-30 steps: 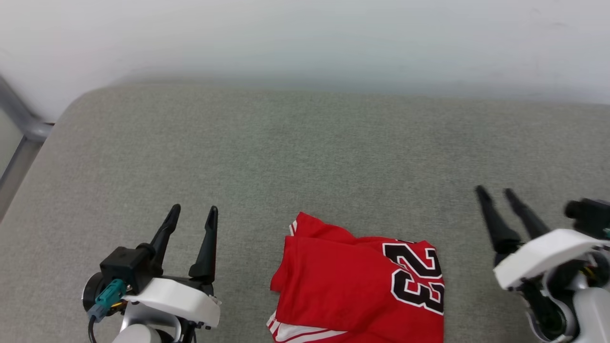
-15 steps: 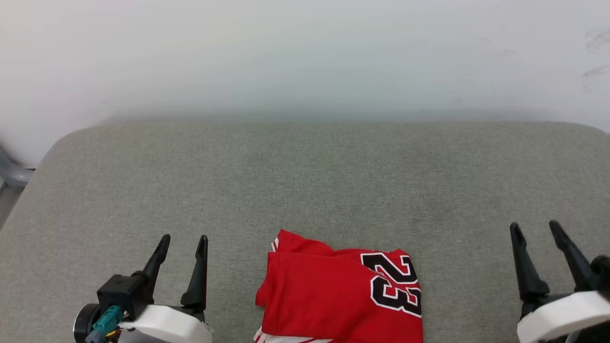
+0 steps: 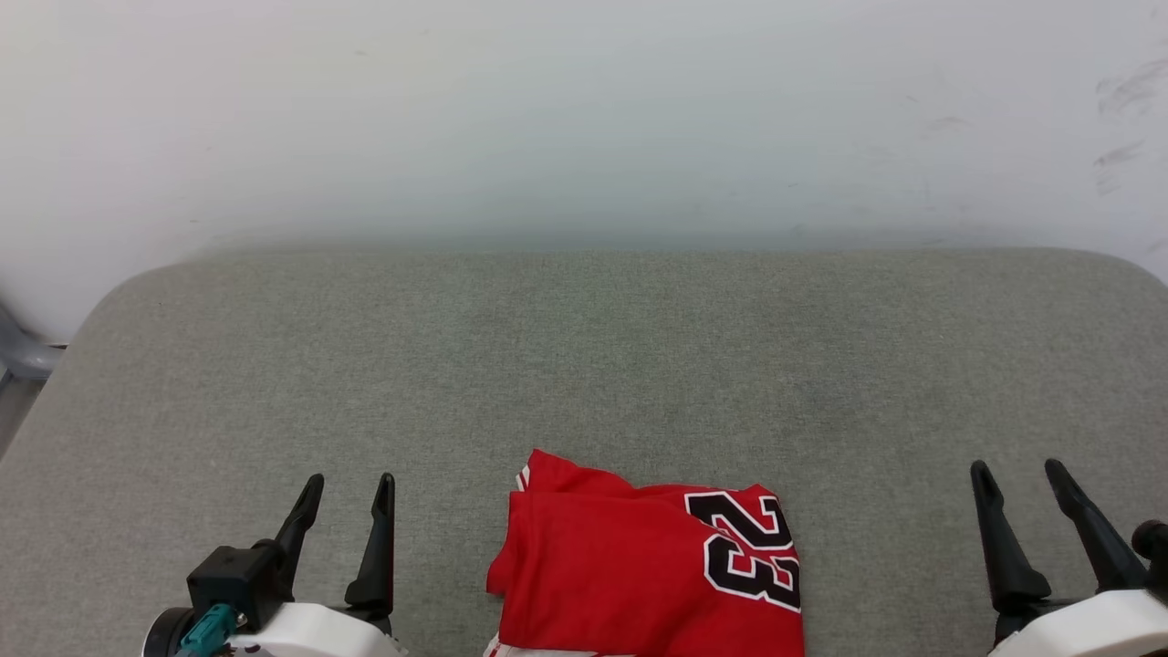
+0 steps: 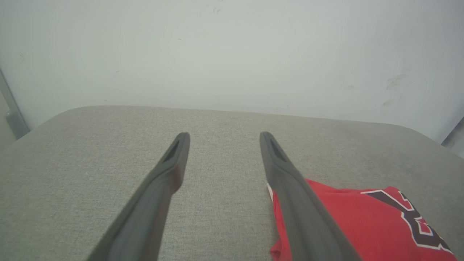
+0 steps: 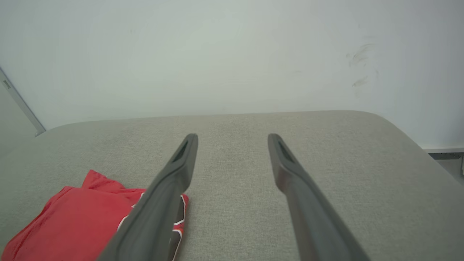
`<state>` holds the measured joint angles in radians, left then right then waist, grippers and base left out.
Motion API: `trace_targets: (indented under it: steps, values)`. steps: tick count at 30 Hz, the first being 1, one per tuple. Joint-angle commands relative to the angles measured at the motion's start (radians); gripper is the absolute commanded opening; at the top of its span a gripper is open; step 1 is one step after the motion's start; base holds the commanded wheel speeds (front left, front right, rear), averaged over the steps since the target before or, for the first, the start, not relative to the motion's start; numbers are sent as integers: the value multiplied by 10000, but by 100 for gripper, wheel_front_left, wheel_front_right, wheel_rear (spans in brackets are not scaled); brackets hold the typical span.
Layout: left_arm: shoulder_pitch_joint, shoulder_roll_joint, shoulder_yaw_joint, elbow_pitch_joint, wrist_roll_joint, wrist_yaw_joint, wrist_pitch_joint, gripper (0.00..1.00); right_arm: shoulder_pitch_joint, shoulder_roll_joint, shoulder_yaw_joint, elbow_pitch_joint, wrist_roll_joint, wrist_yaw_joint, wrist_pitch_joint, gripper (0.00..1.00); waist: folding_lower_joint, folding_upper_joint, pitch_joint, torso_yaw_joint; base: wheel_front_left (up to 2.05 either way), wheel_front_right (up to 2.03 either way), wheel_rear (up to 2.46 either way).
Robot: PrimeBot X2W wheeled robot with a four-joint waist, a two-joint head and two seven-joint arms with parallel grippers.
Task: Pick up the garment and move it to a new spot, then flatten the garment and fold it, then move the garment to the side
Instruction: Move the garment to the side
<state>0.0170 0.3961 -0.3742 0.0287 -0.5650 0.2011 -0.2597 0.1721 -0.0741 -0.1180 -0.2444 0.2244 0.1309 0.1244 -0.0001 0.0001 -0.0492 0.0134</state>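
Now, jersey (image 3: 639, 575): red, folded into a rough block, lying flat on the grey cushion (image 3: 584, 365); bottom centre of the head view, cut off by the bottom edge.
Number (image 3: 753, 547): black "23" with a white outline, turned sideways on the right part of the jersey.
Trim: white stripes peek out at the jersey's upper left corner and at its bottom left edge.
Left gripper (image 3: 351, 481): lower left of the head view, fingers spread apart, holding nothing, over bare cushion near the jersey's left edge, not touching it.
Left wrist view: gripper (image 4: 223, 135) wide apart; jersey (image 4: 362, 221) at lower right, partly behind one finger.
Right gripper (image 3: 1016, 467): lower right of the head view, fingers spread, empty, well apart from the jersey.
Right wrist view: gripper (image 5: 232, 136) wide apart; jersey (image 5: 79, 217) at lower left, partly behind one finger.
Cushion: woven grey fabric, rounded far corners.
Wall (image 3: 584, 119): pale, plain, across the top; dark scuffs (image 3: 1127, 87) at upper right.
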Motion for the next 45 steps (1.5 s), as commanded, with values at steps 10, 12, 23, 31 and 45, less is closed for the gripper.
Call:
trace_targets:
  steps: [10, 12, 23, 31, 45]
  values:
    - [-375, -143, 161, -62, 182, -204, -66, 100, -83, -103, -1090, 1164, 1488, -6, 1308, 100, 1, -1, 368, 478, 0, 0, 0]
    - [-509, -165, 143, -145, 269, -278, -67, 100, -259, -345, -1174, 1567, 1856, -4, 1850, 100, 1, -1, 639, 652, 0, 0, 0]
    - [-1331, -654, 298, -300, 714, -734, -62, 100, -1453, -393, 486, 2910, 3391, -4, 3859, 100, 1, -1, 2183, 1406, 0, 0, 0]
    - [-1640, -886, 470, 23, 898, -1126, -63, 100, -1543, -176, 1509, 4345, 4399, -12, 5222, 100, 1, -1, 2582, 1675, 0, 0, 0]
    - [-1249, -847, 762, 221, 1240, -1148, -62, 100, -2343, -848, 1877, 3851, 3930, -9, 4987, 0, 1, -1, 1738, 949, 0, 0, 0]
